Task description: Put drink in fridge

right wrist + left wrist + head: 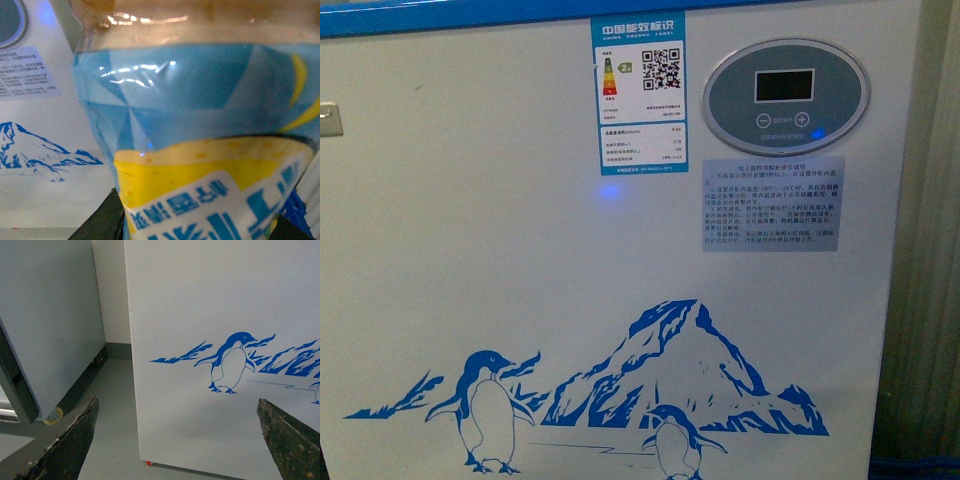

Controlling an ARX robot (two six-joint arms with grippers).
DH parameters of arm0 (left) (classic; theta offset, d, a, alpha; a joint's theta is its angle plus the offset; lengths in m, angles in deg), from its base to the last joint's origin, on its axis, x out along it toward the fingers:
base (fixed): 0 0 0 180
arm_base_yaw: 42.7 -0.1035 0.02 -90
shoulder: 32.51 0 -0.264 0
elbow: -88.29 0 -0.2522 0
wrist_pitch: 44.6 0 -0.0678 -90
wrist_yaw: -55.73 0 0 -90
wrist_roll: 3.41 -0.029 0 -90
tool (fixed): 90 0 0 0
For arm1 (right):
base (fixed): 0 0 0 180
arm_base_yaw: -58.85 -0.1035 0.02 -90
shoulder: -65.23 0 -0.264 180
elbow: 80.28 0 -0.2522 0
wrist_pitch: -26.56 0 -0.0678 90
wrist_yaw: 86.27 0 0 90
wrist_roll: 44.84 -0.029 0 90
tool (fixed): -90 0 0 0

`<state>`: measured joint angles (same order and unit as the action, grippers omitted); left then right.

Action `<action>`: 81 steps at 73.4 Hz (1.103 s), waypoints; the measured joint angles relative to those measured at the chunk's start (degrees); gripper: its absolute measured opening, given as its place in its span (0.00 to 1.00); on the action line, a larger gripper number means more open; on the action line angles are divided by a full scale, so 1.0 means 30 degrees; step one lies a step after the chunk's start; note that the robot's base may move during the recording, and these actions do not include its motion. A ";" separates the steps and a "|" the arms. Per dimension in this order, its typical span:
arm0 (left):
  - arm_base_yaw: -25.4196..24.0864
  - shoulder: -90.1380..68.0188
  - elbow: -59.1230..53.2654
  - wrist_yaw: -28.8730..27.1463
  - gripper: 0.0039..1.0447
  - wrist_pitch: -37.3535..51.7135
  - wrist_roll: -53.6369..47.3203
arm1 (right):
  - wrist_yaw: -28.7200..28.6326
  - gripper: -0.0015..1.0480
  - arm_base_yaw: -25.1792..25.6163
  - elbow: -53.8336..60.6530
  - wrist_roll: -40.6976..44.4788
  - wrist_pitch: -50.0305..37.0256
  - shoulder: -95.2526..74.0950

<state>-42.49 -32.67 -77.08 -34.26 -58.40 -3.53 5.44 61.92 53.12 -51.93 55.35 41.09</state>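
The fridge [520, 250] fills the front view: a white front wall with a blue top rim, a blue penguin-and-mountain decal and an oval grey display panel [786, 96]. Neither arm shows there. In the left wrist view my left gripper [177, 440] is open and empty, its dark fingers [70, 445] spread wide before the fridge's lower corner [210, 340]. In the right wrist view my right gripper [195, 225] is shut on the drink bottle [200, 130], with its blue and yellow label filling most of the picture. The fridge front [30, 125] shows behind it.
A plain grey cabinet on casters [50, 325] stands left of the fridge, with a narrow strip of grey floor [105, 405] between them. An energy label [638, 92] and a text sticker [772, 202] are on the fridge front.
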 joint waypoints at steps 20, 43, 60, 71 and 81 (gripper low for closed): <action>0.0000 0.0000 -0.0007 0.0000 0.92 0.0000 0.0000 | 0.1814 0.36 -0.3053 0.0000 -0.0066 -0.1566 0.0619; 0.0000 0.0000 -0.0007 -0.0007 0.92 0.0000 0.0000 | 0.3067 0.36 -0.3745 0.0007 0.0357 -0.1996 0.0583; 0.0000 0.0000 -0.0007 -0.0015 0.92 0.0000 0.0000 | 0.3016 0.36 -0.3810 0.0109 0.0452 -0.1996 0.0583; 0.0000 0.0007 0.0000 0.0000 0.92 0.0000 0.0000 | 0.3016 0.36 -0.3810 0.0109 0.0474 -0.1996 0.0583; 0.0000 0.0007 -0.0007 -0.0007 0.92 0.0000 0.0000 | 0.3016 0.35 -0.3810 0.0109 0.0532 -0.1996 0.0583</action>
<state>-42.49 -32.65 -77.11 -34.28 -58.40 -3.53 14.49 50.49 53.45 -50.34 49.36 42.84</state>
